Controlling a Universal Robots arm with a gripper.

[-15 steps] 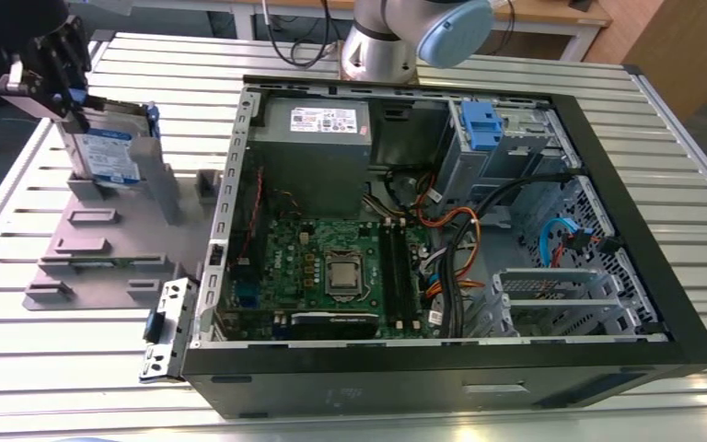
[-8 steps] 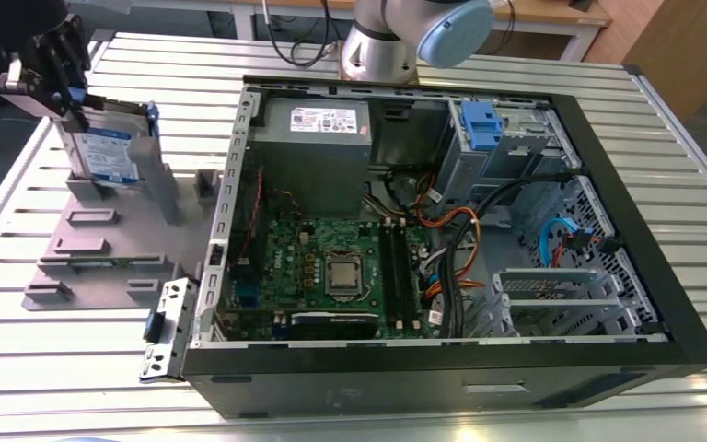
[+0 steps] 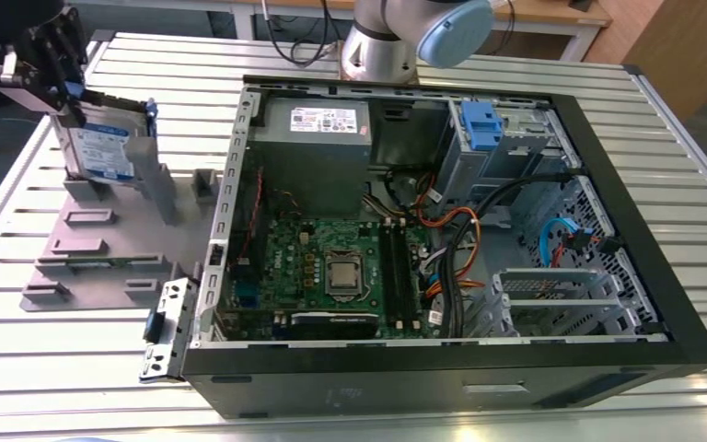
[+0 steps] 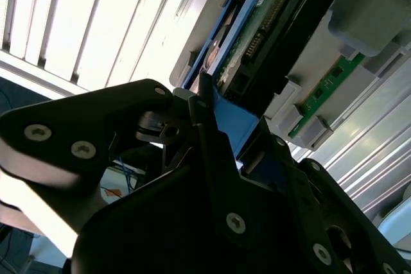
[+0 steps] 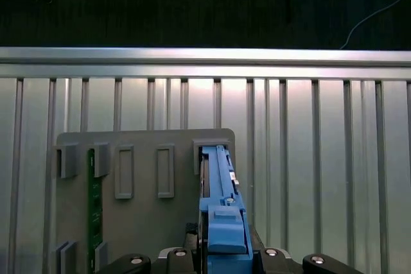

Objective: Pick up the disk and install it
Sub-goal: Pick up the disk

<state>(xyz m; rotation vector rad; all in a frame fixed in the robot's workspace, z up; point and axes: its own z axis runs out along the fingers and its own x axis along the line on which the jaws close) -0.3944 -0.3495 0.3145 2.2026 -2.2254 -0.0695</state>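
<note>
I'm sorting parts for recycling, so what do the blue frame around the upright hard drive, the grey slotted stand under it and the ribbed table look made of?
Blue frame on the hard drive: likely moulded plastic, matte, uniform colour with moulded tabs.
Grey slotted stand: probably plastic too, dull, blocky.
Ribbed table: looks like aluminium, bright sheen along its slats.

Open computer case on slatted table; grey rack beside — green board slotted.

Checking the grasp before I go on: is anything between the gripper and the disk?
Nothing visible does: the gripper is clamped directly on the blue bracket of the disk, which stands upright in the grey fixture.
</note>
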